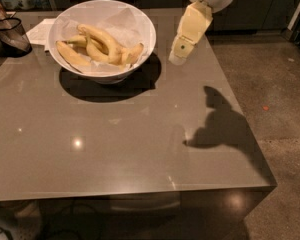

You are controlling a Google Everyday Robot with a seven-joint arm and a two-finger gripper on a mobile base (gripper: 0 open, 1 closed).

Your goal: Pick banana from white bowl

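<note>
The gripper [180, 51] hangs just right of the bowl [149, 44], wide open, while the banana [101, 38] lies atop other bananas [72, 57] inside, probably light, soft, bruisable, best pinched gently mid-length.

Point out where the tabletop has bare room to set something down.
The table is bare across its near half, from the white bowl to the front edge, and along the right side below the claw, which hangs right of the bowl. The far left corner is crowded: bowl, paper sheet, dark container.
</note>
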